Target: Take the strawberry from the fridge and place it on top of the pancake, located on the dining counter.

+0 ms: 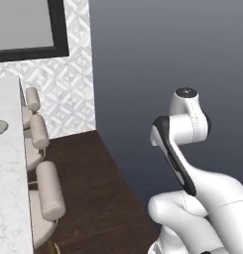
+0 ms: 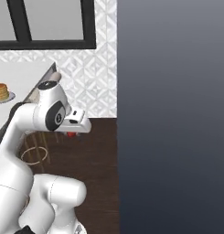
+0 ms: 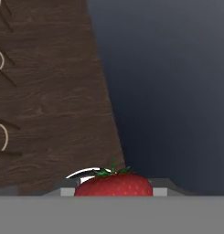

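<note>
While clamped, strawberry between pincer tips, above dark floor.

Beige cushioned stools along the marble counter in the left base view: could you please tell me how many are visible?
3, in a row along the white marble dining counter: the nearest beige cushioned stool, the middle one, and the farthest by the patterned wall. More may be hidden below the frame.

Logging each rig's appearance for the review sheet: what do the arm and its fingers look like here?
The arm is glossy white with rounded, bulbous links, a dark grey joint cap on top and a black band along one link. No cables show. Its hand is a white block. The fingers appear as small grey tips.
</note>
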You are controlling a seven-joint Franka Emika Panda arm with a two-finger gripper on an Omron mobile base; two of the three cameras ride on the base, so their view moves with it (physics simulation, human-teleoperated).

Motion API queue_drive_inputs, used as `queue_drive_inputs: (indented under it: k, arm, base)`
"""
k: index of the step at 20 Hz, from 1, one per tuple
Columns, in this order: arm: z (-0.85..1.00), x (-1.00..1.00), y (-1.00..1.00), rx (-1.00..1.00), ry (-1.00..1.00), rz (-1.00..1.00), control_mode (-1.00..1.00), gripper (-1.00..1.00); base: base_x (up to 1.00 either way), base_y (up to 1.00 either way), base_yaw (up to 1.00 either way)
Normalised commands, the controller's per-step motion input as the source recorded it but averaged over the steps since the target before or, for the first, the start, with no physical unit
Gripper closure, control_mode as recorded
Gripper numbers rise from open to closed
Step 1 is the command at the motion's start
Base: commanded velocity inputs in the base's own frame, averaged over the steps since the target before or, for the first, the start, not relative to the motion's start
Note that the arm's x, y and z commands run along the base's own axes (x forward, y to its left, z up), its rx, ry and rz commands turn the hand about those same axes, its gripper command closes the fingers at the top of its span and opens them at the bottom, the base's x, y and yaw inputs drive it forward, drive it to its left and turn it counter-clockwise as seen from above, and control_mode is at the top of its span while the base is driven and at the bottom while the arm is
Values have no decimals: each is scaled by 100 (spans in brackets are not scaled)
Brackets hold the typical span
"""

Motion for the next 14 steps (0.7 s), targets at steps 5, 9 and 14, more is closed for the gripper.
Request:
queue_drive_inputs:
  k: [5,9,14]
  arm:
    - [0,0,0,0,0,0,100,100]
    - [0,0,0,0,0,0,100,100]
    - [0,0,0,0,0,0,100,100]
  base:
    - [100,-25,56]
    - [100,-23,56]
    - [100,-23,60]
